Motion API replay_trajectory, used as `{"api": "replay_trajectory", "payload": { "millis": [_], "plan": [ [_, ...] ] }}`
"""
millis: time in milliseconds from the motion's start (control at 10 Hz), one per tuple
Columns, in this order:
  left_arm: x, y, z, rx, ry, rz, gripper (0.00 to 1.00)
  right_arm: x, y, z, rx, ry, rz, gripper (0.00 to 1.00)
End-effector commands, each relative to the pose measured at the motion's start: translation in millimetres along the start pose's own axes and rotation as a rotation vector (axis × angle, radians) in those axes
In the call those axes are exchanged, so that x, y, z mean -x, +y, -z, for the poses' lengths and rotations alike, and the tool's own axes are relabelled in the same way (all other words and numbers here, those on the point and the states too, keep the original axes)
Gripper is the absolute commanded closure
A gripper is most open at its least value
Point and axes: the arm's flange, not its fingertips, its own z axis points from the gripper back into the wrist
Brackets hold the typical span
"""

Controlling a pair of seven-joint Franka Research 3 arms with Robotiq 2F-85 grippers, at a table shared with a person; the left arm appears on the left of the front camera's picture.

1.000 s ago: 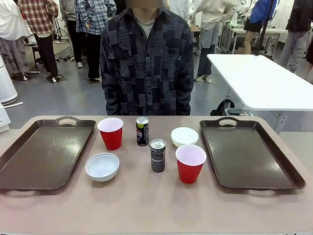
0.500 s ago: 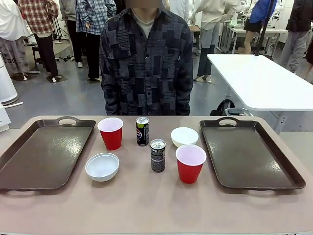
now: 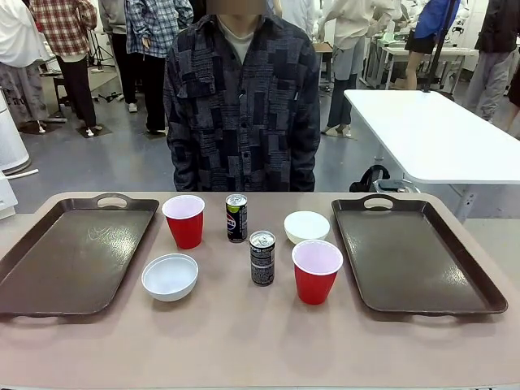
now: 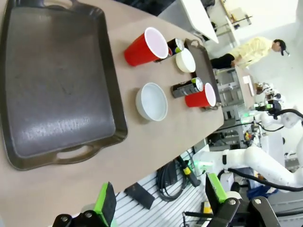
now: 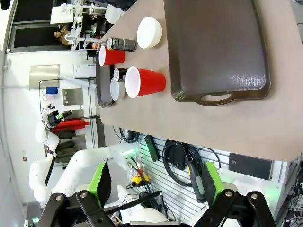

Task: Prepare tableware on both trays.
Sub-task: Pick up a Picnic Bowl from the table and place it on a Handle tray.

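Note:
Two dark brown trays lie at either end of the table, the left tray (image 3: 73, 252) and the right tray (image 3: 414, 252), both bare. Between them stand two red cups (image 3: 185, 221) (image 3: 316, 272), two white bowls (image 3: 170, 276) (image 3: 306, 226) and two dark cans (image 3: 236, 217) (image 3: 262, 257), all upright. My left gripper (image 4: 161, 198) hangs open high off the table's near edge, beyond the left tray (image 4: 57, 80). High past the table's edge near the right tray (image 5: 215, 47), my right gripper (image 5: 156, 184) is open too. Neither holds anything.
A person in a dark patterned shirt (image 3: 242, 97) stands at the far side of the table, hands out of sight. A white table (image 3: 439, 130) stands behind on the right. Other people move about in the background.

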Motion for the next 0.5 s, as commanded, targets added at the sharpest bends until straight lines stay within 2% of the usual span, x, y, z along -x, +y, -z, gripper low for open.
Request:
{"api": "replay_trajectory", "payload": {
  "millis": [0, 400],
  "plan": [
    [0.7, 1.1, -1.0, 0.011, -0.006, -0.006, 0.00, 0.2, -1.1, -1.2, -0.013, -0.001, 0.003, 0.00],
    [0.7, 1.1, -1.0, 0.011, -0.006, -0.006, 0.00, 0.2, -1.1, -1.2, -0.013, -0.001, 0.003, 0.00]
  ]
}}
